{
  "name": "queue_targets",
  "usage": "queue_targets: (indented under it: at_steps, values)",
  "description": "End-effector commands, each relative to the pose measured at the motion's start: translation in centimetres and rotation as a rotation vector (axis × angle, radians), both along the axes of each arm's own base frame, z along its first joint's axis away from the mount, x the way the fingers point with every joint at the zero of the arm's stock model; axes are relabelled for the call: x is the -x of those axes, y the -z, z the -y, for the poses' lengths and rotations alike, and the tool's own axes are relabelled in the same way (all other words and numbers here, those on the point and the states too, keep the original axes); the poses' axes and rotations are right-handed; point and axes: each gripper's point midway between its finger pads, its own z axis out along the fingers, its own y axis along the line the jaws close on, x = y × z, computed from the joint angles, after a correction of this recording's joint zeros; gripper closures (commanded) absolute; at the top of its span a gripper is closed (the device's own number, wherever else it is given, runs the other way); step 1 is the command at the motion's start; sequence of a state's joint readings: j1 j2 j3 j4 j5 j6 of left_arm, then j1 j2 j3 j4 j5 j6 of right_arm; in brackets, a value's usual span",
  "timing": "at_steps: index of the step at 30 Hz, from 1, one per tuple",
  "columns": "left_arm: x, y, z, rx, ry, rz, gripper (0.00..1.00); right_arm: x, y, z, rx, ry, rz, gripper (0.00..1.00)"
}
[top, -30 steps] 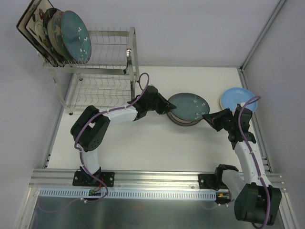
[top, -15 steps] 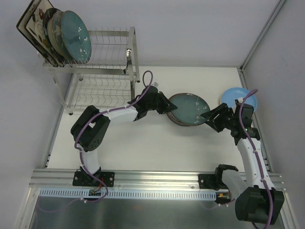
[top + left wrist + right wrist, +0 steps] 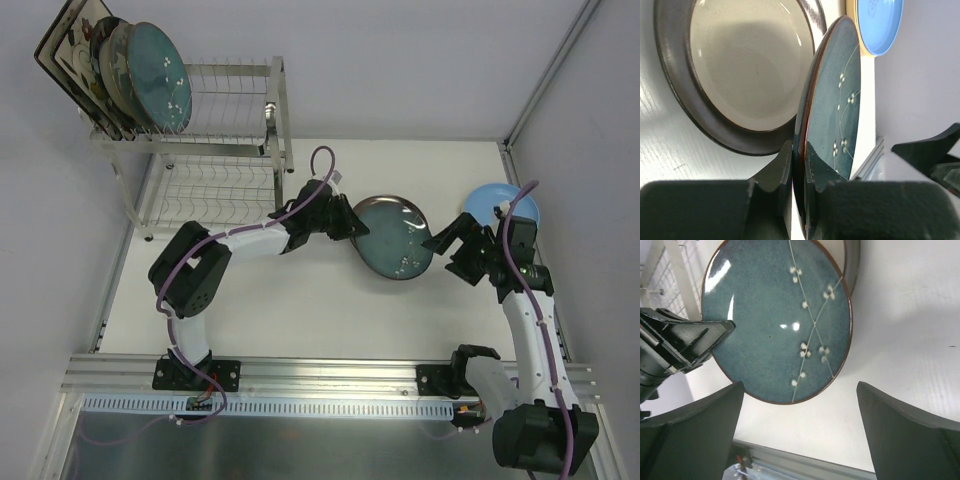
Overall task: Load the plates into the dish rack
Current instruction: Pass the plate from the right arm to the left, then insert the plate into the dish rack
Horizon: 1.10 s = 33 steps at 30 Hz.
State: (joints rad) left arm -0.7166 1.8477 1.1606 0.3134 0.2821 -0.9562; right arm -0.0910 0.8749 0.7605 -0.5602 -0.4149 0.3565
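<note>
A dark teal glazed plate (image 3: pixel 395 240) with white blossom marks hangs tilted on edge. My left gripper (image 3: pixel 350 225) is shut on its left rim, and the left wrist view shows the rim (image 3: pixel 812 100) pinched between both fingers (image 3: pixel 775 172). Behind it, a round dark-rimmed cream plate (image 3: pixel 747 65) lies flat on the table. My right gripper (image 3: pixel 450 256) stands open just right of the teal plate (image 3: pixel 777 320) without touching it. A light blue plate (image 3: pixel 497 206) lies at the far right. The dish rack (image 3: pixel 225 135) stands at the back left, with several plates (image 3: pixel 130 70) upright in its top tier.
The rack's lower tier (image 3: pixel 215 190) shows bare wire slots. A metal rail (image 3: pixel 300 375) runs along the table's near edge, and walls close the table on the left, back and right.
My right gripper has opened, let go of the teal plate's right rim and drawn back to the right. The left gripper has tipped the plate up off the dark-rimmed plate.
</note>
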Motion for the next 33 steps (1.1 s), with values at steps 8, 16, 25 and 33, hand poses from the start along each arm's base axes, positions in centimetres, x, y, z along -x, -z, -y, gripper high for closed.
queue_targets:
  at_steps: [8,16,25,33]
  values:
    - [0.1,-16.7,2.1,0.116,0.213,0.607,1.00,2.6,1.2,4.0,0.249,0.087,-0.036,0.00]
    - [-0.7,-22.6,1.1,0.027,0.224,0.883,1.00,3.4,2.2,4.8,0.270,0.145,-0.045,0.00]
    - [-1.7,-30.8,-1.4,-0.066,0.125,1.168,1.00,3.4,1.7,5.3,0.305,0.145,-0.010,0.00]
    - [-2.3,-40.3,-5.1,-0.076,-0.063,1.354,1.00,3.3,2.0,4.9,0.294,0.120,-0.001,0.00]
